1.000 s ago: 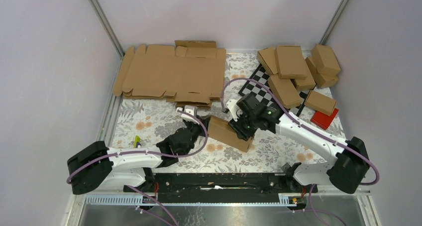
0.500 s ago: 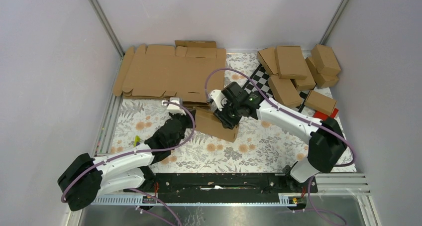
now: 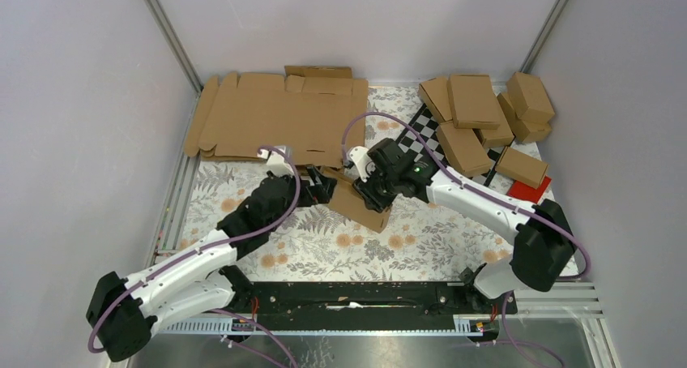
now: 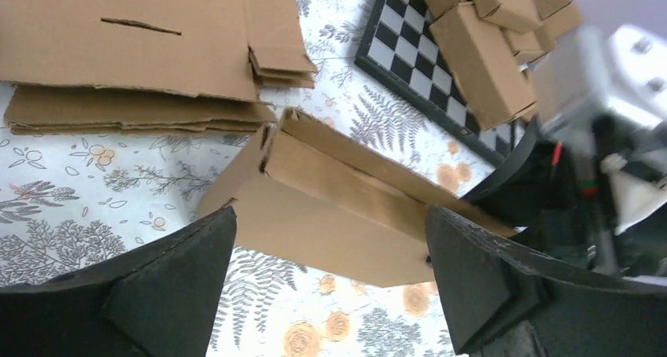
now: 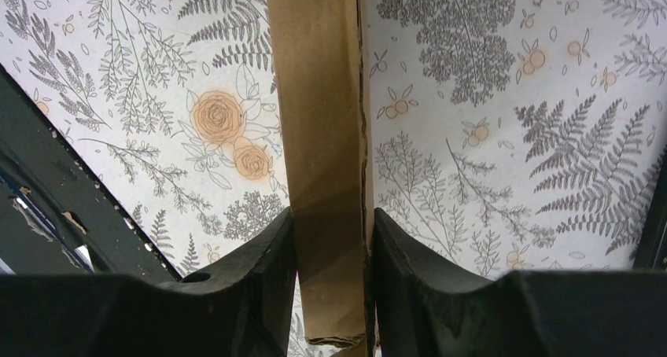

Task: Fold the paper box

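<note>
Slim oblong brown cardboard box [image 3: 354, 207]: plain brown, unprinted. Table cloth [image 3: 324, 240]: white, printed with grey ferns and orange roses. Flat square board [image 3: 415, 134]: black-and-white chequers. Small flat block [image 3: 528, 194]: red. Robot arm links [image 3: 478, 206]: white, black joints.

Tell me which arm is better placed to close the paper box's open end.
Left, probably. The left jaws stand open right at the open end of the paper box; the right jaws are clamped across the box, steadying it.
</note>
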`<state>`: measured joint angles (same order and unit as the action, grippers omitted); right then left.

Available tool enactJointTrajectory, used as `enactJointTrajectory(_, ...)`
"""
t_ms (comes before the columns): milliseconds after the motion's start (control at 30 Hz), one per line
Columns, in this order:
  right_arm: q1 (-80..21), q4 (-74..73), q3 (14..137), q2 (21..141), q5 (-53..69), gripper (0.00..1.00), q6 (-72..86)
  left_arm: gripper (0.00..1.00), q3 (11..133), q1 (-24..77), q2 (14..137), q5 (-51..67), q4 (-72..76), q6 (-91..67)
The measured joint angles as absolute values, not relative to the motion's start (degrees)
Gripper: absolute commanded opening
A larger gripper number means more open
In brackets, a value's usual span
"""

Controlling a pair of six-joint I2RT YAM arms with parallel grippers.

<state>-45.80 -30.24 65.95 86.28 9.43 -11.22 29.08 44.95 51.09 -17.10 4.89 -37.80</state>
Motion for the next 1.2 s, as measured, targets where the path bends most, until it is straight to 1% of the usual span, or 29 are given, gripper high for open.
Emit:
enactJointTrajectory(100, -45.78, -30.11, 63.70, 83.81, 9.04, 0.35, -10.39, 0.99, 33.26, 42.37, 50.83, -13.26, -0.19, -40.97)
enactJointTrajectory(200, -45.78, -30.06, 61.95, 81.84, 8.88, 0.35, -9.58, 0.99, 36.91, 35.46, 53.17, -5.89, -2.63, -43.72)
enactJointTrajectory(300, -45.76, -29.52, 60.77, 80.73, 8.67, 0.35, -8.99, 0.99, 37.60, 28.99, 55.86, 1.13, -3.14, -46.61)
enactJointTrajectory(367, -45.74, -28.80, 59.88, 79.92, 8.69, 0.35, -8.67, 0.99, 37.52, 26.70, 57.06, 4.89, -3.36, -48.25)
enactJointTrajectory(600, -45.74, -27.00, 58.63, 79.22, 8.73, 0.35, -8.38, 0.99, 38.63, 25.47, 63.51, 15.33, -1.74, -51.00)
enactJointTrajectory(700, -45.74, -26.68, 58.57, 79.22, 8.73, 0.35, -8.10, 0.93, 38.63, 25.47, 64.82, 17.43, -0.54, -51.57)
enactJointTrajectory(800, -45.74, -26.68, 58.57, 79.22, 8.75, 0.35, -7.97, 0.90, 38.65, 25.47, 65.60, 18.39, 0.71, -52.18)
enactJointTrajectory(900, -45.74, -26.65, 58.57, 79.24, 8.75, 0.35, -7.84, 0.80, 38.65, 25.39, 66.13, 18.72, 1.34, -52.40)
enactJointTrajectory(933, -45.74, -26.65, 58.57, 79.26, 8.78, 0.35, -7.84, 0.74, 38.65, 25.26, 66.15, 18.72, 1.34, -52.38)
enactJointTrajectory(967, -45.74, -26.63, 58.57, 79.26, 8.78, 0.35, -7.81, 0.66, 38.68, 25.02, 66.15, 18.68, 1.34, -52.27)
enactJointTrajectory(1000, -45.74, -26.63, 58.57, 79.26, 8.78, 0.35, -7.81, 0.53, 38.89, 24.64, 66.15, 18.63, 1.08, -52.05)
enactJointTrajectory(1033, -45.74, -26.63, 58.57, 79.26, 8.78, 0.35, -7.81, 0.45, 39.18, 24.32, 66.15, 18.55, 0.86, -51.81)
enactJointTrajectory(1100, -45.74, -26.61, 58.57, 79.29, 8.80, 0.35, -7.81, 0.34, 40.32, 23.79, 66.15, 18.11, 0.03, -49.89)
enactJointTrajectory(1133, -45.71, -26.59, 58.57, 79.29, 8.84, 0.35, -7.81, 0.30, 40.77, 23.66, 66.15, 17.85, 0.03, -49.30)
enactJointTrajectory(1200, -45.71, -26.55, 58.59, 79.33, 8.99, 0.35, -7.81, 0.29, 41.60, 23.51, 66.13, 17.76, -0.03, -46.50)
